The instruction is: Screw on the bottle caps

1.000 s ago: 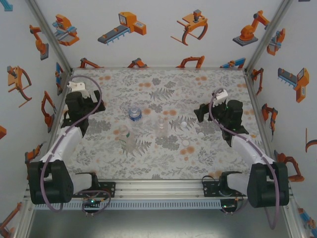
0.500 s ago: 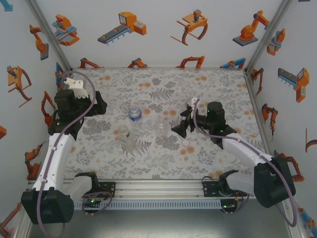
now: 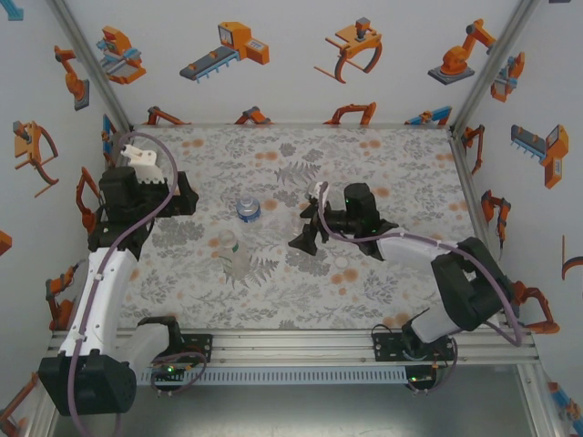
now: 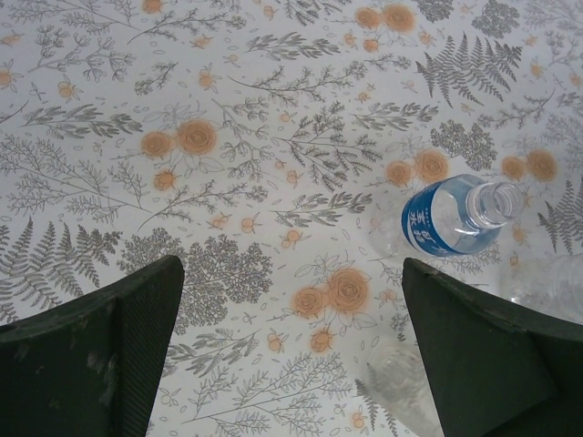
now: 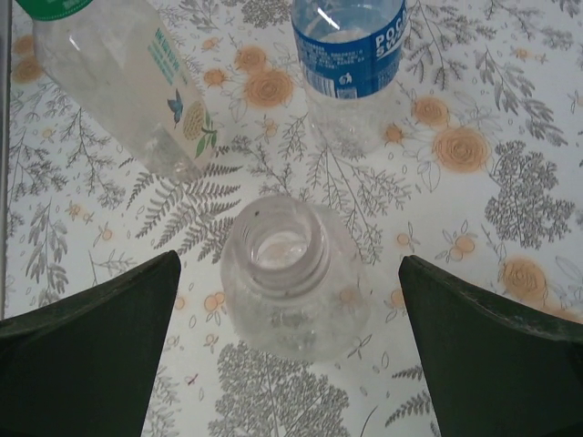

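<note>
Swinging in from its own side since a second ago, the right arm (image 3: pixel 428 255) is now reaching across the floral table (image 3: pixel 410 155), while the left arm (image 3: pixel 105 273), raised over the same second, is hanging back. The right gripper (image 3: pixel 306 228) is standing wide open with nothing in its grasp, straddling the plain bottle (image 5: pixel 287 282), whose uncapped neck is sitting midway between the jaws and touching neither. The left gripper (image 4: pixel 291 300) is likewise gaping fully and holding nothing, with the blue-label bottle (image 4: pixel 460 218) standing ahead of it, nearer its right-hand finger. From the right jaws, that bottle and a third bottle (image 5: pixel 123 86) are standing just beyond the plain one. The step in hand looks like steadying a bottle. Closing squarely on its body is what the next move is calling for, and a cap is still needing to be fetched.
</note>
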Controlling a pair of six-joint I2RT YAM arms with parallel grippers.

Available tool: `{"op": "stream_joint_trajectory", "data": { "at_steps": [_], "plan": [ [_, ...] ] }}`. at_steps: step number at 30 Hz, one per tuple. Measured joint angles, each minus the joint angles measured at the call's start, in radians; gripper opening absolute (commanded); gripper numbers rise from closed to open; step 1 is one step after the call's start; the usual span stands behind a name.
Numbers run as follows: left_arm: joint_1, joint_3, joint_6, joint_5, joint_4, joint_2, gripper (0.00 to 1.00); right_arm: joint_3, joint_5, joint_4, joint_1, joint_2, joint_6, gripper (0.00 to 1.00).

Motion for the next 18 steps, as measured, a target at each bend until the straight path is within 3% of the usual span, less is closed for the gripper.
{"op": "stream_joint_trajectory", "data": {
  "at_steps": [7,18],
  "plan": [
    [0.003,-0.02,-0.004,0.012,0.014,-0.001,0.97,0.032,0.015,0.046,0.012,0.081,0.003,0.86],
    [0.014,-0.02,-0.011,0.037,0.02,0.0,0.97,0.04,0.015,0.061,0.016,0.1,0.003,0.66]
  ]
}}
